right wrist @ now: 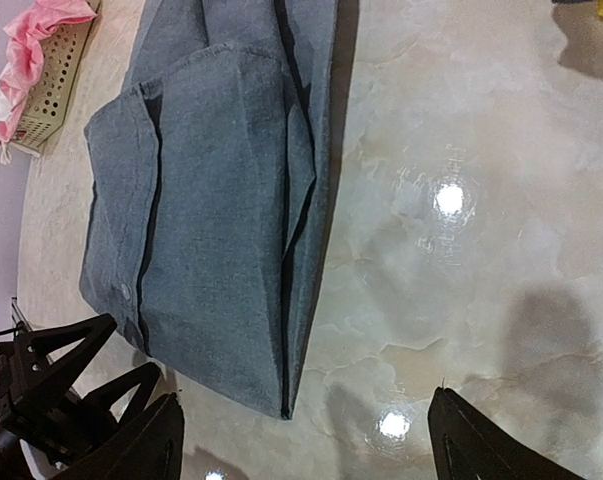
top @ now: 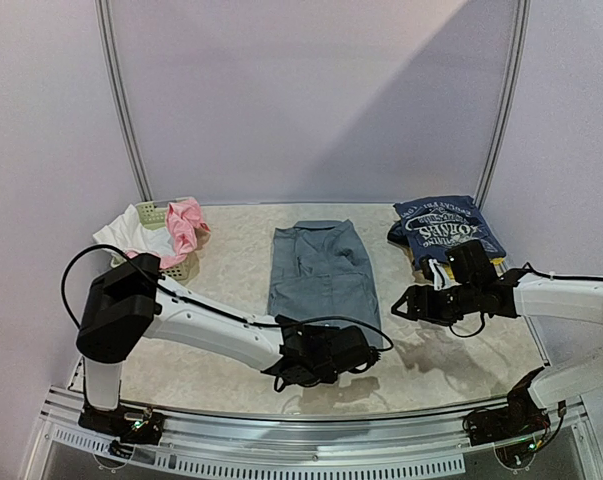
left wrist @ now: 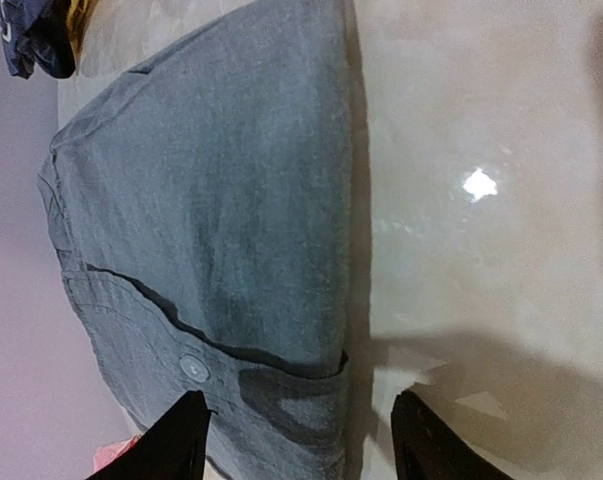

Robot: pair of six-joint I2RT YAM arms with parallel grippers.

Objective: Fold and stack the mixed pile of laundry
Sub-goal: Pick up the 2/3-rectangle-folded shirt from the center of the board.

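From above, the pale-green lattice basket [top: 159,212] sits at the rear left of the table [top: 231,300]. A pink piece [top: 186,225] and a white piece [top: 131,235] are heaped in it and spill over its rim. The grey shirt lies folded flat mid-table, and the navy printed tee [top: 446,228] rests at the rear right, close to the table's edge. The left gripper [top: 369,350] hovers at the shirt's near right corner. The right gripper [top: 403,303] hangs just right of its right edge, with bare tabletop between shirt and tee. In the left wrist view, the fingers [left wrist: 186,440] stand apart with nothing clamped, straddling the line where the shirt's edge meets bare tabletop. In the right wrist view, the fingers [right wrist: 146,440] gape wide over bare table beside the shirt's corner, nothing between them. The basket shows well beyond, with pink cloth draped over its wall.
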